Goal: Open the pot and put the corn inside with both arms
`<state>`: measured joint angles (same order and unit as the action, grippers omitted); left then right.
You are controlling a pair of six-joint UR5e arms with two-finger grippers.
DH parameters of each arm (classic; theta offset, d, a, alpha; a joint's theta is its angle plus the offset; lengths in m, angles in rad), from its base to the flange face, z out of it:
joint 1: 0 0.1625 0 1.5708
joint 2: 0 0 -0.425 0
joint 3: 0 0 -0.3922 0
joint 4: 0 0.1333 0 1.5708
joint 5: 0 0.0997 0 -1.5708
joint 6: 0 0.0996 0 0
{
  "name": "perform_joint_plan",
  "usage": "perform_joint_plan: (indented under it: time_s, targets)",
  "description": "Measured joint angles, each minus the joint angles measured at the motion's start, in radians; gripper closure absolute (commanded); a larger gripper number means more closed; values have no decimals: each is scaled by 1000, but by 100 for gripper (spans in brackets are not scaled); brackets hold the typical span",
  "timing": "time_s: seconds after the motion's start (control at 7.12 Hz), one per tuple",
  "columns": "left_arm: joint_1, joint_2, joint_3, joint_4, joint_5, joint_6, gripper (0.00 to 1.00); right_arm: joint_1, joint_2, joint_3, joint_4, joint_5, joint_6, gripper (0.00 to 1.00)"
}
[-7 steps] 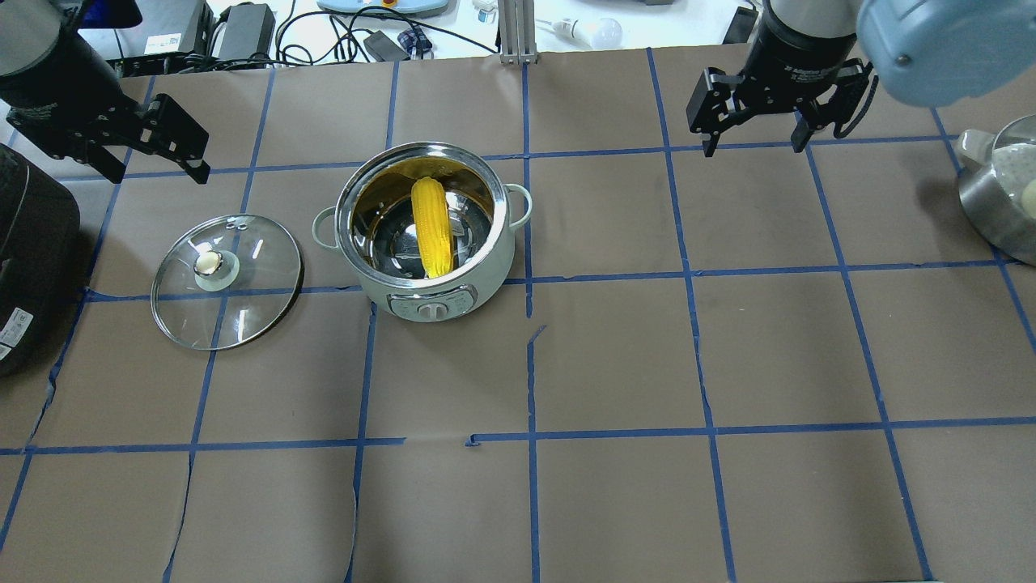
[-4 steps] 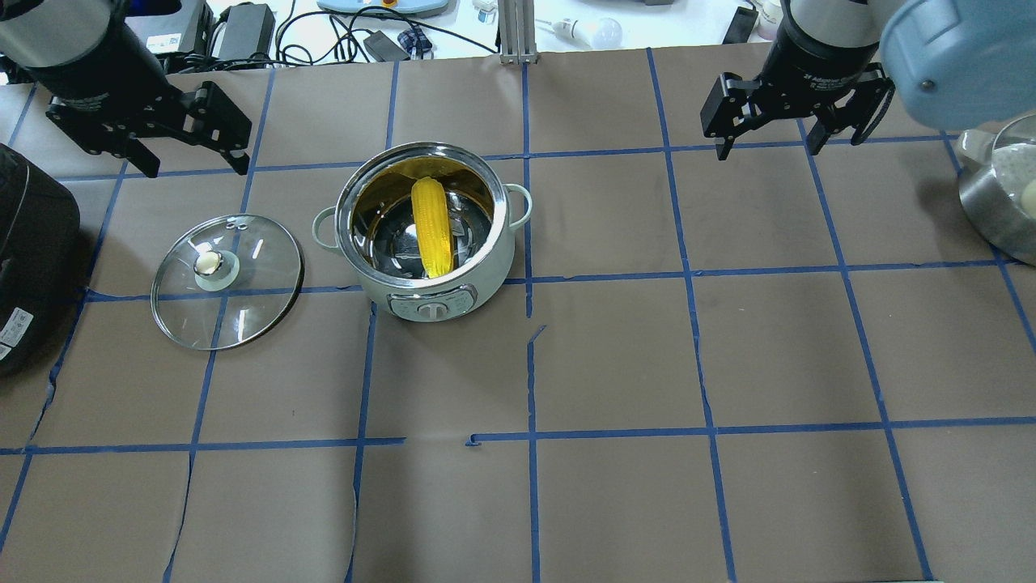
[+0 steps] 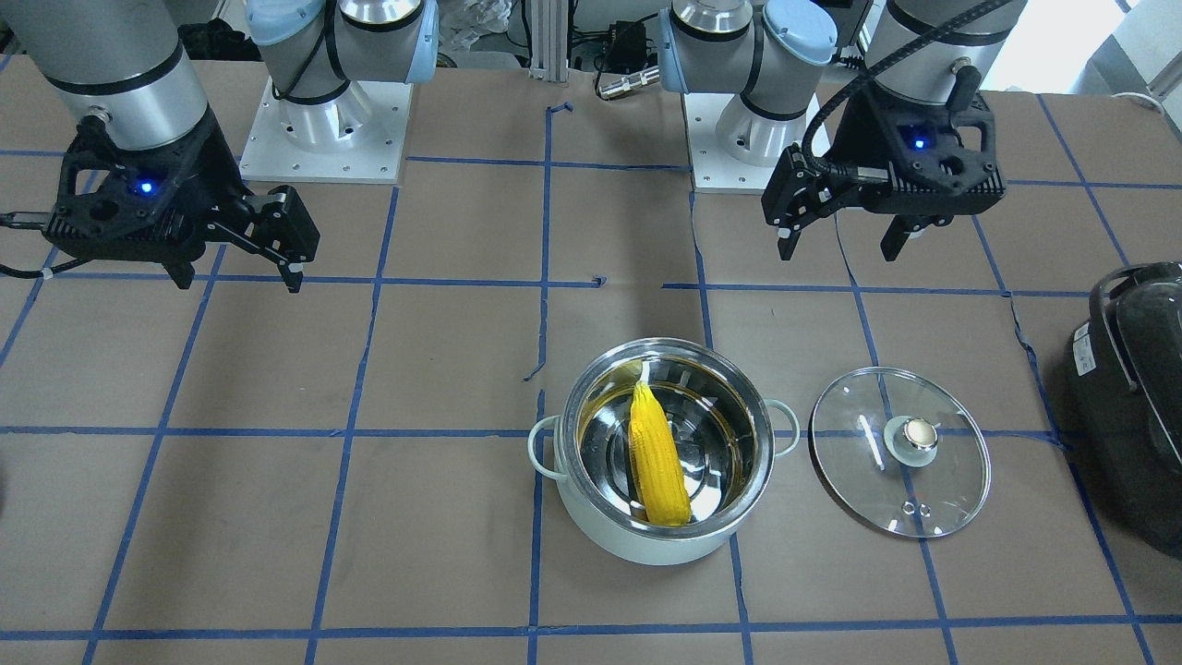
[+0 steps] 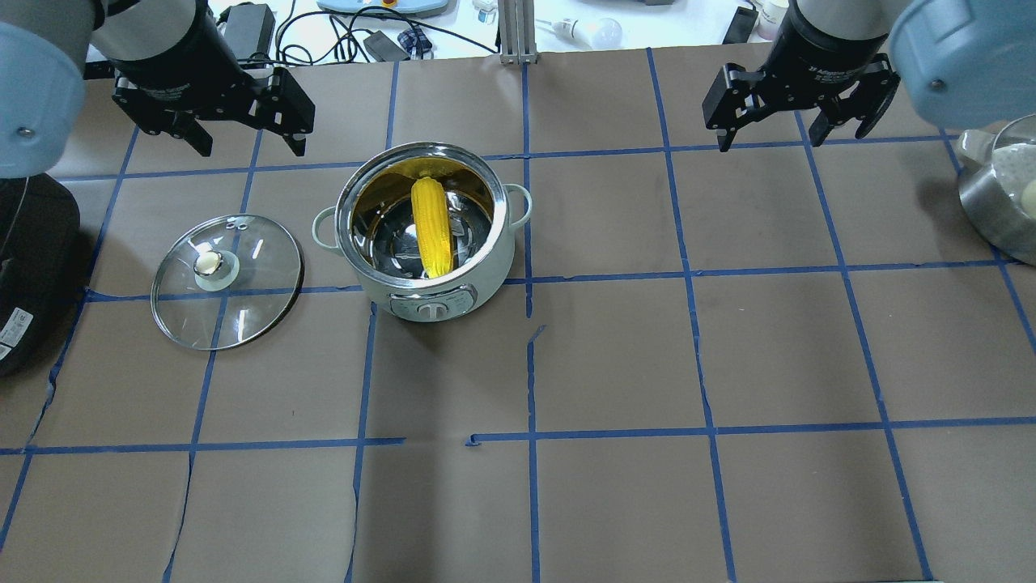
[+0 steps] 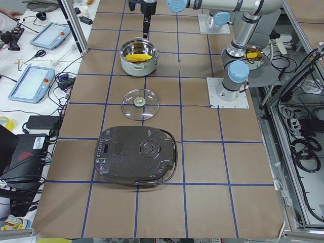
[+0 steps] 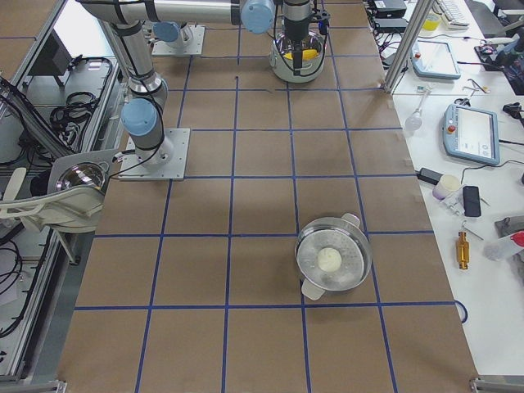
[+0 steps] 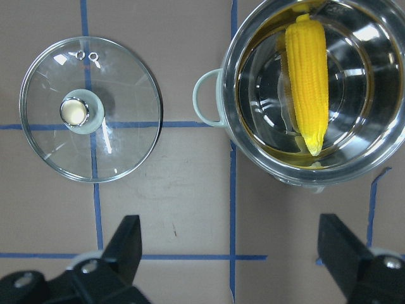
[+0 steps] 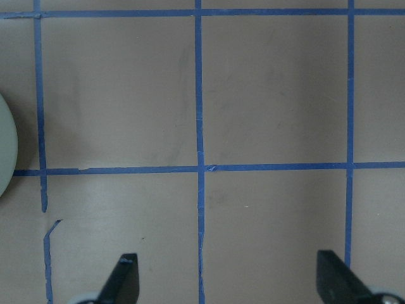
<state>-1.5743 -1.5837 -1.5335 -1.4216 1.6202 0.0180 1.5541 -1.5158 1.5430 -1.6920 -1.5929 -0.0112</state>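
Corn, a bright yellow plastic cob (image 4: 430,227), lies inside the round mint-white steel-lined pot (image 4: 495,263); with the black left tool (image 4: 253,147) and right tool (image 4: 769,142) both open and empty, a low left-arm sweep could knock the clear glass lid (image 4: 243,308) beside the pot.
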Motion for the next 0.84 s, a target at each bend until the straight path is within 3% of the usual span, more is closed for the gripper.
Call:
perform_joint_plan:
  time_s: [0.84]
  targets:
    - [-6,-7,-39,0,-51,2,0,4,-2,3,-21,-2,-1,0]
